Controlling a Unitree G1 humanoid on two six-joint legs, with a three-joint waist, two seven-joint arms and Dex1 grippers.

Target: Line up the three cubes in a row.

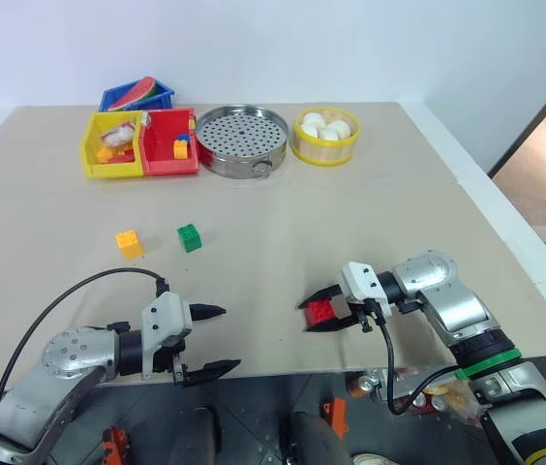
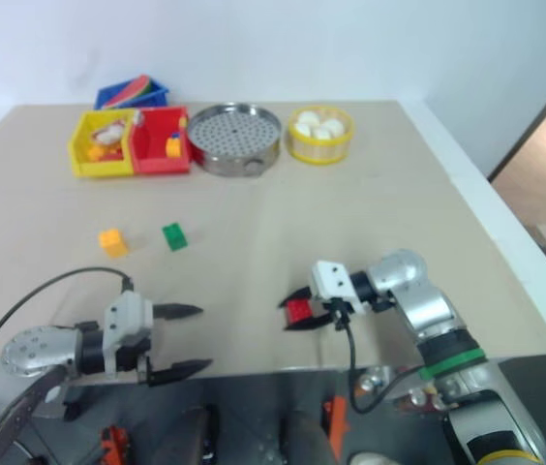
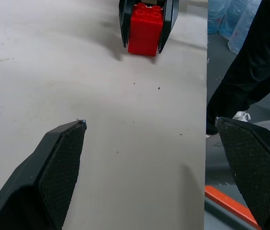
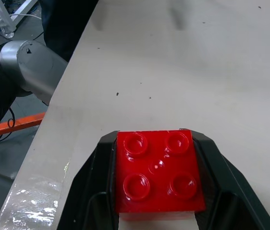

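The red cube (image 1: 321,310) sits on the beige table near its front edge, and my right gripper (image 1: 314,315) is shut on it, one black finger on each side; the right wrist view shows its studded top (image 4: 156,170) squeezed between the fingers. The green cube (image 1: 189,236) and the yellow-orange cube (image 1: 129,243) stand side by side, a little apart, at the table's middle left. My left gripper (image 1: 220,339) hovers open at the front left with nothing between its fingers. In the left wrist view the red cube (image 3: 145,28) lies ahead of it.
Along the far edge stand a yellow bin (image 1: 94,155), a red bin (image 1: 162,165) with small bricks, a blue bin (image 1: 118,97), a perforated metal steamer tray (image 1: 244,160) and a yellow bowl (image 1: 323,153) of white balls. The table's front edge (image 1: 283,370) runs just below both grippers.
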